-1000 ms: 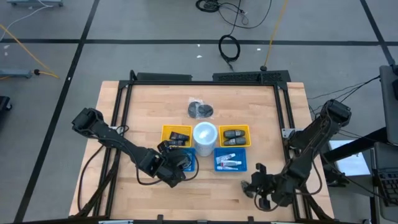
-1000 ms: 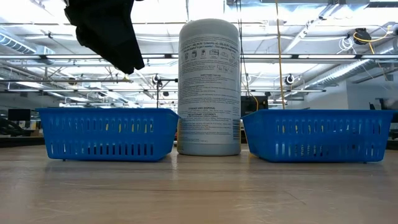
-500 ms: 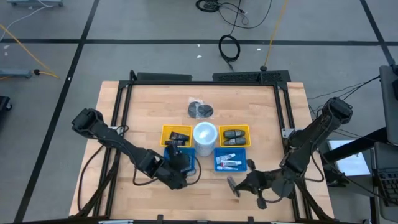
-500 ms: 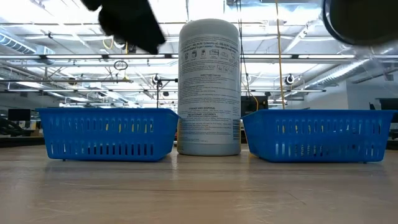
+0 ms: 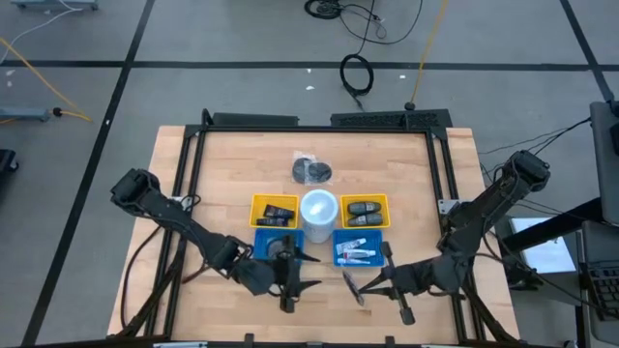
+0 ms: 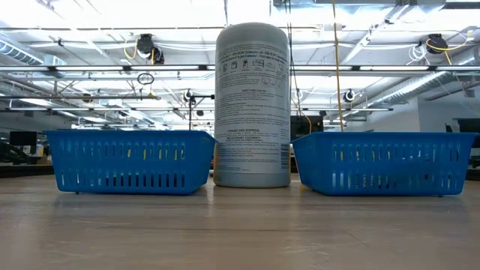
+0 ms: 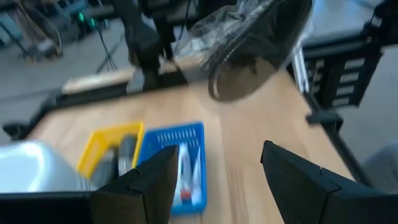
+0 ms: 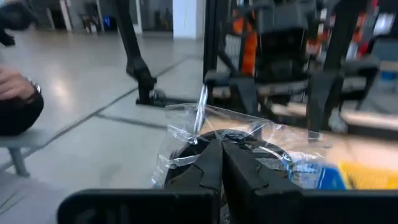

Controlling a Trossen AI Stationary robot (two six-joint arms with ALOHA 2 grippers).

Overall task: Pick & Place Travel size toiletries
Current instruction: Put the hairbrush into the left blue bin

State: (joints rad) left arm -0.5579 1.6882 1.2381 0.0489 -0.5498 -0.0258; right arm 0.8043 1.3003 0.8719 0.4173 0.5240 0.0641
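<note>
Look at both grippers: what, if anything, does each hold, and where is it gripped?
Right gripper pinches a clear plastic bag at its edge; left gripper holds nothing.

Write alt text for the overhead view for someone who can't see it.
Two dark arms reach over a wooden table, the left gripper open and the right gripper shut, both near its front edge. Behind them, yellow and blue bins flank a white canister; small tubes lie in the right blue bin.

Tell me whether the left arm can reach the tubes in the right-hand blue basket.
Probably yes: the left gripper is open, empty and near the tubes in the uncovered blue basket. The right gripper, shut on a clear bag, hangs close by and may crowd it.
</note>
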